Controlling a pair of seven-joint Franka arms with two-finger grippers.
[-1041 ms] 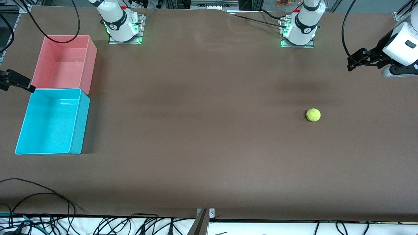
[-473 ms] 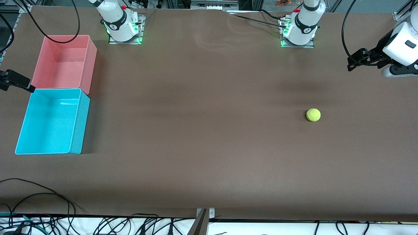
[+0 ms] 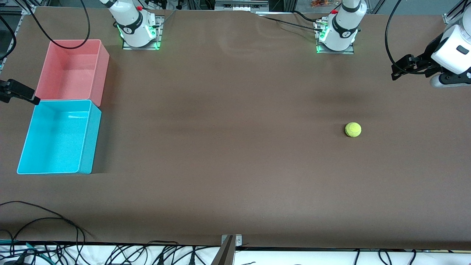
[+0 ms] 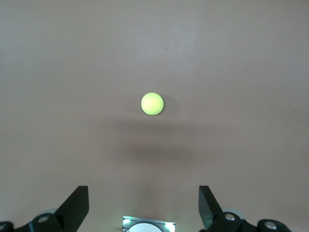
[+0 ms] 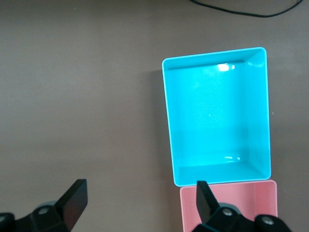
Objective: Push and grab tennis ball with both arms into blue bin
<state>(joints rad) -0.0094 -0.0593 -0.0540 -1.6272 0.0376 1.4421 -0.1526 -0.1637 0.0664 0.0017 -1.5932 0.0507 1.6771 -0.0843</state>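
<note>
My left gripper hangs jaws wide above the tennis ball; my right gripper, jaws wide, hangs beside the blue bin.

It was a robotics lab: two bolted-down arms on a brown table, loose cables trailing along its edge.

One ball on the table — a single yellow-green one, under the left gripper's wrist camera. Two bins, touching end to end: one blue bin, one pink bin, both seen below the right gripper. Two arms — a left arm and a right arm. Two grippers, one apiece, each with two fingers spread wide, so four fingers in all.
</note>
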